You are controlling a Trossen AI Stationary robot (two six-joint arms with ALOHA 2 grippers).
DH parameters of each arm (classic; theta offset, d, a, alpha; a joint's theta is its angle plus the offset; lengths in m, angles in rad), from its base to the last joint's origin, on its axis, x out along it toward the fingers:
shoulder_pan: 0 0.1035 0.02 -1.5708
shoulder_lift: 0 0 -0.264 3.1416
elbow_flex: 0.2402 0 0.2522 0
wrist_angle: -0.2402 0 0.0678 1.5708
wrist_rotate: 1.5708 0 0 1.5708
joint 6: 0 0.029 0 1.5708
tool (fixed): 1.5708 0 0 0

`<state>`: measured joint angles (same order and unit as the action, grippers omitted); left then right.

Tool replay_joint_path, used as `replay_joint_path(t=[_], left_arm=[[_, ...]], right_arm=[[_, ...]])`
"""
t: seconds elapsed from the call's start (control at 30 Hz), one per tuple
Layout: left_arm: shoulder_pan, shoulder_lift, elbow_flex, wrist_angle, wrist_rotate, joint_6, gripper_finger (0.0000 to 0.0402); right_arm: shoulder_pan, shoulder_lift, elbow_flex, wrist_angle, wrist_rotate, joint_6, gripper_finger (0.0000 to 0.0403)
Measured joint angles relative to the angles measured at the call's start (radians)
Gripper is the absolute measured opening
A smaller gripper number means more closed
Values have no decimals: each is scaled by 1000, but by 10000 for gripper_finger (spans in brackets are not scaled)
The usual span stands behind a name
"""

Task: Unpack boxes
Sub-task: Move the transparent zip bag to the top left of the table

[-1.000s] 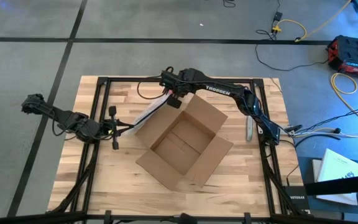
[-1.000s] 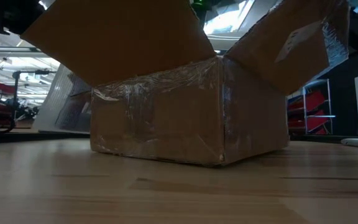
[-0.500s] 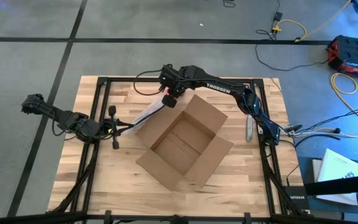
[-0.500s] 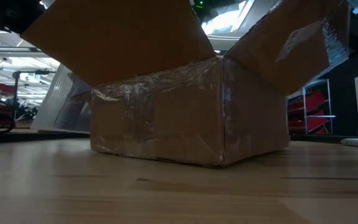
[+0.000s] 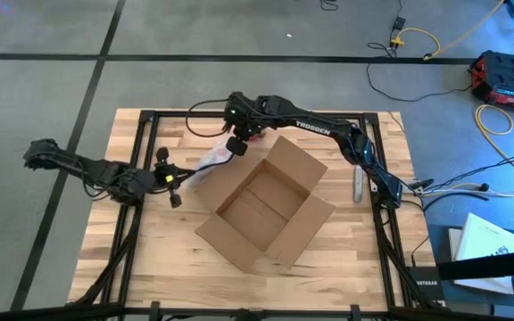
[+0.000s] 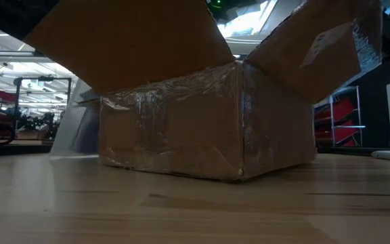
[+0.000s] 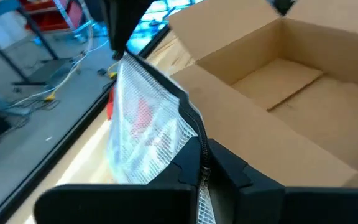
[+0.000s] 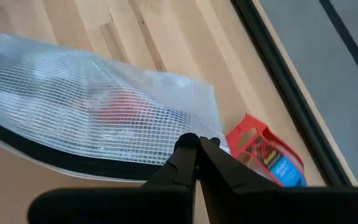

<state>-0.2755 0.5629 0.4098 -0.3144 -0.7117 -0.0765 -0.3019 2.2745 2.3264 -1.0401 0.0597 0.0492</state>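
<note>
Currently the mesh bag (image 7: 148, 124) is pinched by both the left gripper (image 7: 202, 163) and right gripper (image 8: 197, 144). The open box (image 5: 266, 203) is seen just beside them; red tape dispenser (image 8: 267, 152) lies near the right gripper.

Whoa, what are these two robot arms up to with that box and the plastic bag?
They are unpacking. The open cardboard box sits mid-table, flaps spread, and nothing shows inside it. Both arms grip a clear mesh-patterned plastic bag just outside the box: the left gripper is shut on one end, the right gripper on another edge. Something red shows through the bag. A red-and-blue tape dispenser lies on the wooden table nearby.
</note>
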Motion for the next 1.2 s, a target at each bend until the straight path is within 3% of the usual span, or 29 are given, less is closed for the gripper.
replay_joint_path(t=[0.3, 0.8, 1.2], left_arm=[[80, -5, 0, 10, -82, 46, 0], [224, 116, 0, 22, -97, -170, 0], [329, 129, 0, 19, -142, -220, 0]], right_arm=[[-21, -6, 0, 26, -37, -53, 0], [-33, -3, 0, 112, -207, -113, 0], [-32, 0, 1, 130, -212, -129, 0]])
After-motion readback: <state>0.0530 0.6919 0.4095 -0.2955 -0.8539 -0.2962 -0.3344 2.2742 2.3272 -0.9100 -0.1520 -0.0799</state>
